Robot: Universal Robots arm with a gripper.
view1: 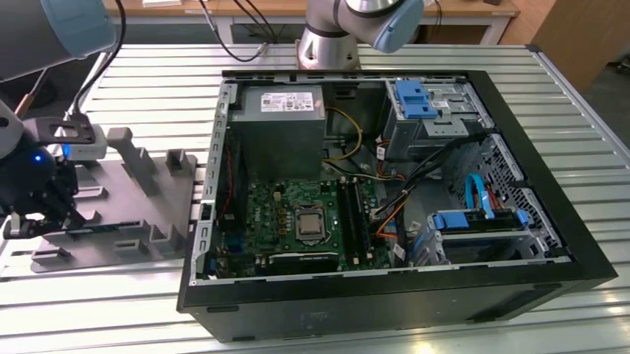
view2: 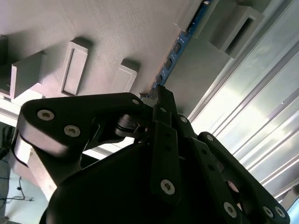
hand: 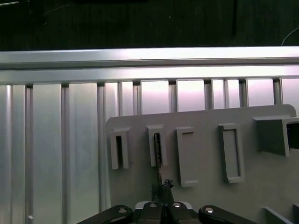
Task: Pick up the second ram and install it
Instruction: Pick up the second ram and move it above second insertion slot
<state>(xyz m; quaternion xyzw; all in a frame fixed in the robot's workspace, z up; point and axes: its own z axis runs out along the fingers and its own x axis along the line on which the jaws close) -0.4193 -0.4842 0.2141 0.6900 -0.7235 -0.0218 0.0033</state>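
on the slatted table (view1: 551, 81), the open computer case (view1: 394, 295) is lying across the middle, and the grey fixture plate (view1: 138, 192) is sitting just beside it, toward the table's edge at the exterior view's left. i am holding my gripper (view1: 35, 221) over that plate's outer edge, its fingers pinching together on the second ram (view2: 180, 42), which is standing on its long edge between the plate's slotted posts in both wrist views.
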